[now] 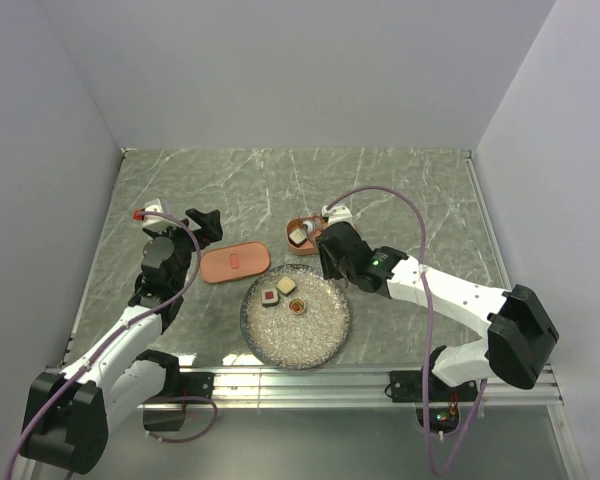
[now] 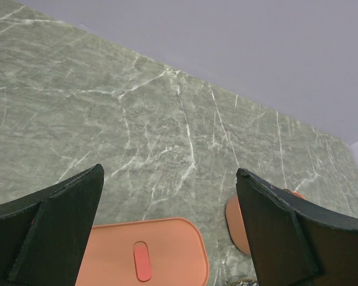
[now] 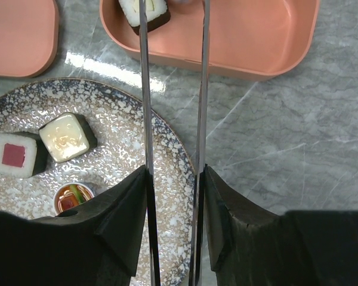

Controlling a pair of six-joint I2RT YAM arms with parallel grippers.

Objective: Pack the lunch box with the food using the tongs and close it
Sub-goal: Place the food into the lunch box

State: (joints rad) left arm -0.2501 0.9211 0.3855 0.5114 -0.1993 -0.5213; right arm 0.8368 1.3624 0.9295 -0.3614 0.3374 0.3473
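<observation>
My right gripper (image 3: 175,173) is partly open around the tongs (image 3: 201,89), whose two thin metal arms run up out of the frame over the salmon-orange lunch box (image 3: 244,36). One white-topped, dark-rimmed piece of food (image 3: 144,12) lies in the box against the left tong arm; the tong tips are out of view. On the speckled plate (image 3: 125,161) sit a red-topped piece (image 3: 17,155), a cream-topped piece (image 3: 65,137) and a small brown one (image 3: 71,198). The flat lid (image 1: 235,262) lies left of the box. My left gripper (image 1: 205,222) hangs open over the lid (image 2: 149,253), holding nothing.
The plate (image 1: 295,316) sits just in front of the lunch box (image 1: 302,233), close to the near table rail. Grey walls enclose the marble table on three sides. The box's rounded end (image 2: 235,223) shows beside my left gripper's right finger (image 2: 286,232).
</observation>
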